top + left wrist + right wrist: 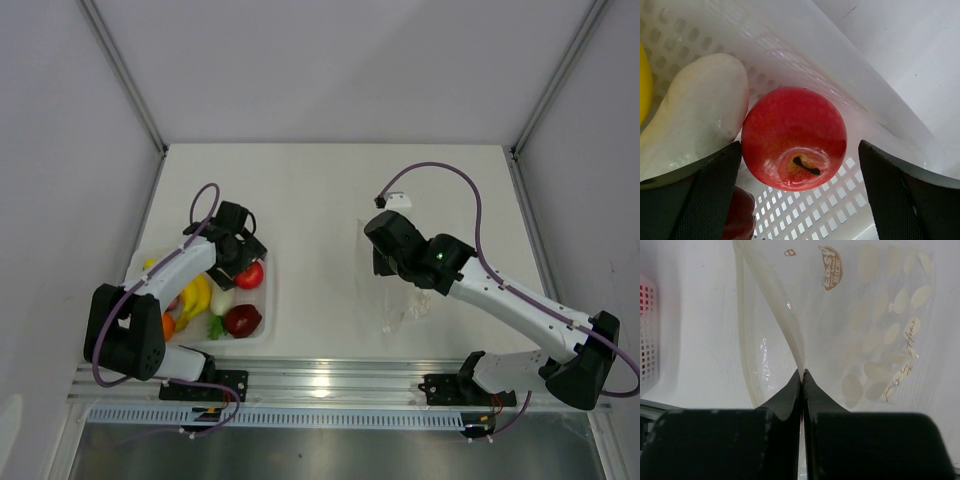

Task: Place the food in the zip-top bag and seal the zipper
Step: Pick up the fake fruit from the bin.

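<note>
The left claw (799,146) is spread wide inside the white tray (790,47), with the red apple (794,137) sitting between its two fingers (715,200). The apple is not gripped: the finger on the left of the wrist view is just beside it, and the other stands apart from it. A white radish (695,115) lies against the apple on the far side of the left finger. A sliver of banana (644,85) shows beyond the radish, and a dark red round fruit (740,210) sits just under that finger.

From above, an orange piece (168,325) lies in the tray's near corner, behind the left claw.

The right claw (802,374) is clenched on a fold of the clear bag (865,315). The rest of the bag hangs down from its fingertips, printed side towards the wrist camera. The bag is well apart from the tray, and none of the food is in it.
</note>
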`<state>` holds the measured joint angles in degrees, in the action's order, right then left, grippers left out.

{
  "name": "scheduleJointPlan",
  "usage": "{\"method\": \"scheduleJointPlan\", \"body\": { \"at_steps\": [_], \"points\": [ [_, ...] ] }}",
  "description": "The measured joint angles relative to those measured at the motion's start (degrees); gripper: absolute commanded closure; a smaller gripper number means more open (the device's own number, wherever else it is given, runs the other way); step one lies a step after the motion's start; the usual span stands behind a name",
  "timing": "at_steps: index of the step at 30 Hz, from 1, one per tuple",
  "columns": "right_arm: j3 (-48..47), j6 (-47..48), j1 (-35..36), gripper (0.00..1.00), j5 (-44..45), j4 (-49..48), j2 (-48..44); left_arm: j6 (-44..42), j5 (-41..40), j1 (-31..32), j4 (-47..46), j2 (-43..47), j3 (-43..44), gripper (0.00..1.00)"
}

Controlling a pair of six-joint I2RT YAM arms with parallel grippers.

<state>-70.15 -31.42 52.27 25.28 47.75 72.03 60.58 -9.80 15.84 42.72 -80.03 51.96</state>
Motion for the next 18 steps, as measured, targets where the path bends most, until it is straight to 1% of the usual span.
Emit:
{"method": "scheduleJointPlan", "body": {
  "at_steps": [3,7,9,10,12,13,14,15,18],
  "points": [
    [0.02,0.00,-0.02,1.00,-0.33,-0.11,0.00,0.09,-0.28,0.00,-0.28,0.00,-0.20,0.09],
    [0.02,-0.04,-0.02,1.00,-0.74,-0.13,0.00,-0.02,-0.52,-0.02,-0.70,0.09,-0.96,0.22],
    [0.02,-0.04,-0.02,1.00,-0.94,-0.13,-0.02,-0.15,-0.52,0.00,-1.22,0.33,-1.18,0.26],
    [0.02,-0.04,-0.02,1.00,-1.03,-0.13,-0.02,-0.22,-0.50,0.00,-1.46,0.42,-1.33,0.32],
    [0.02,-0.07,-0.07,1.00,-1.29,-0.15,-0.04,-0.24,-0.50,0.00,-1.97,0.63,-1.68,0.39],
    [0.02,-0.07,-0.07,1.00,-1.36,-0.17,-0.04,-0.26,-0.48,-0.02,-2.14,0.76,-1.79,0.44],
    [0.02,-0.07,-0.09,1.00,-1.40,-0.20,-0.07,-0.46,-0.48,0.00,-2.40,0.94,-1.99,0.48],
    [0.02,-0.09,-0.11,1.00,-1.44,-0.22,-0.07,-0.57,-0.46,-0.02,-2.71,1.16,-2.21,0.50],
    [0.02,-0.22,-0.11,1.00,-1.79,-0.28,-0.09,-0.72,-0.26,0.00,-3.37,2.40,-3.17,0.74]
  ]
}}
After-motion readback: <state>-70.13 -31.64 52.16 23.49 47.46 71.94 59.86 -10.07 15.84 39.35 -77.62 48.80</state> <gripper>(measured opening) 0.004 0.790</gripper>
